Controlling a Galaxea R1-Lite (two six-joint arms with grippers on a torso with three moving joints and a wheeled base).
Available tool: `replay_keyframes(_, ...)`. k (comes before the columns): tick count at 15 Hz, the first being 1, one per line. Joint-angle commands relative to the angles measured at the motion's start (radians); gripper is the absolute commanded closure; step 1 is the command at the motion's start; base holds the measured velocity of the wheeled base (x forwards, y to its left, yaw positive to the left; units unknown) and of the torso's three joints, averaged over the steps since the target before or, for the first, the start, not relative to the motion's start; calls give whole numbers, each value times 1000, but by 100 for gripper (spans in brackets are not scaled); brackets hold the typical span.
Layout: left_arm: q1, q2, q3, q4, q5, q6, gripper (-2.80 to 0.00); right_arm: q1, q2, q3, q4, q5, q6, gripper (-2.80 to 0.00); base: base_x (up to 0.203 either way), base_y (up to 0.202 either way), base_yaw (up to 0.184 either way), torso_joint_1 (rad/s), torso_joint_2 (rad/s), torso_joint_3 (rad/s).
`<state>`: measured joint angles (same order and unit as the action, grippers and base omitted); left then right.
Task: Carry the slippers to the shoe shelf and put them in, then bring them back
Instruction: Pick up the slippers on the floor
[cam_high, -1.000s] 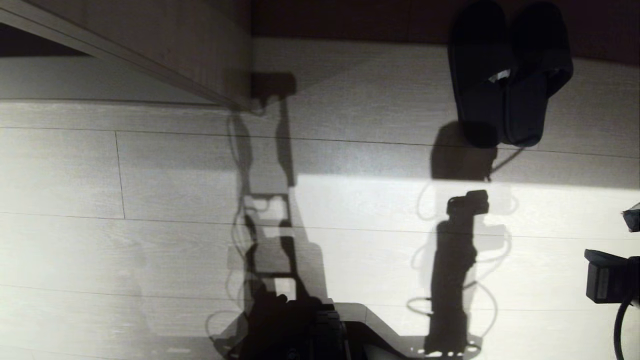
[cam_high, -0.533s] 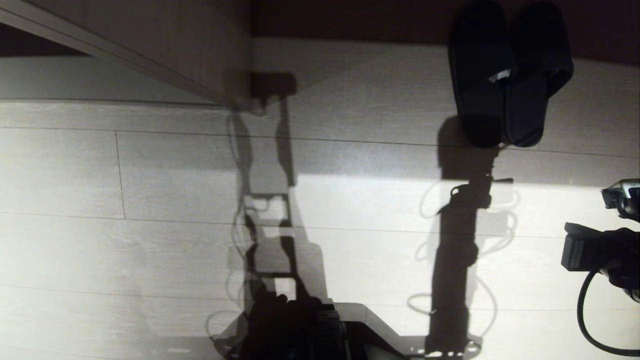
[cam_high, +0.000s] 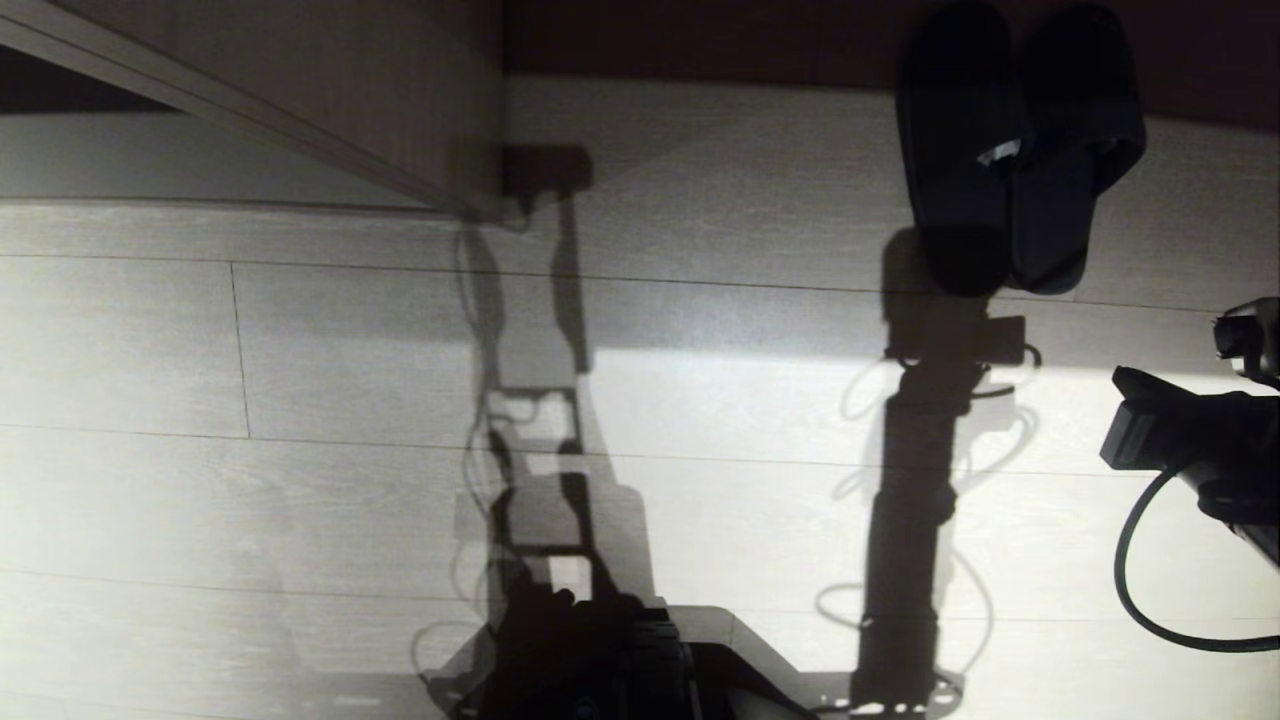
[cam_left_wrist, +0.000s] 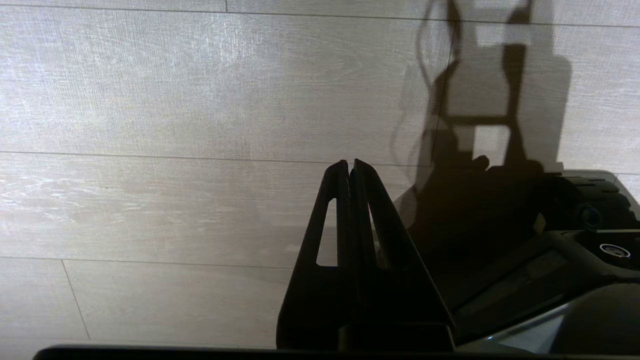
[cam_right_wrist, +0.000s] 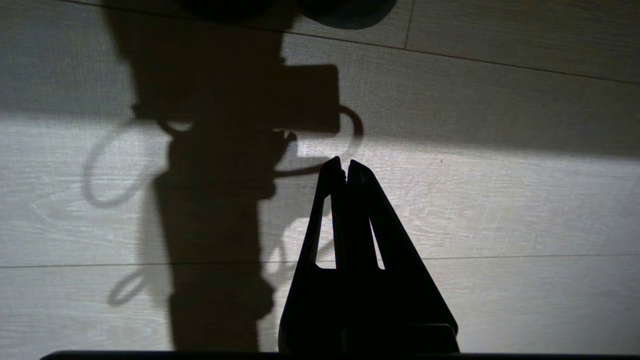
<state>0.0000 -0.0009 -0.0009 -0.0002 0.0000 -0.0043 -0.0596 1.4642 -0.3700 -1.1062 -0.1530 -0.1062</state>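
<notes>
The black slippers (cam_high: 1015, 150) lie side by side on the pale plank floor, right of the shoe shelf's upright divider (cam_high: 400, 100). Their toes point at the dark brown back (cam_high: 700, 35), and a white tag shows on the left one. My right arm (cam_high: 1190, 440) reaches in from the right edge, short of the slippers and to their right. The right gripper (cam_right_wrist: 345, 167) is shut and empty above the floor, with the slipper heels (cam_right_wrist: 350, 10) ahead of it. My left gripper (cam_left_wrist: 349, 163) hangs shut and empty over the floor.
Pale plank floor (cam_high: 300, 480) spreads before the shelf, crossed by the shadows of my arms. My dark base (cam_high: 660, 660) sits at the near edge and also shows beside the left gripper as the base (cam_left_wrist: 575, 260).
My right arm has come further into the head view from the right edge and moved forward toward the shelf. The slippers have not moved, and the left arm stays still.
</notes>
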Motion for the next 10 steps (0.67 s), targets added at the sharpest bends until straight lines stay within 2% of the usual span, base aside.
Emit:
replay_keyframes(1, 0, 1, 1, 0, 0, 0, 0, 4, 24, -6, -19, 0, -2, 0, 0, 0, 0, 0, 0, 0)
replay_keyframes(2, 0, 1, 1, -1, 0, 0, 0, 6, 30, -6, -27, 0, 5, -280, 0, 0, 0, 0, 0, 0)
replay_keyframes(5, 0, 1, 1, -1, 0, 0, 0, 8, 65, -8, -122, 2, 10, -280, 0, 0, 0, 0, 0, 0)
replay_keyframes(10, 0, 1, 0, 0, 0, 0, 0, 15, 107, -52, -138, 3, 11, -280, 0, 0, 0, 0, 0, 0)
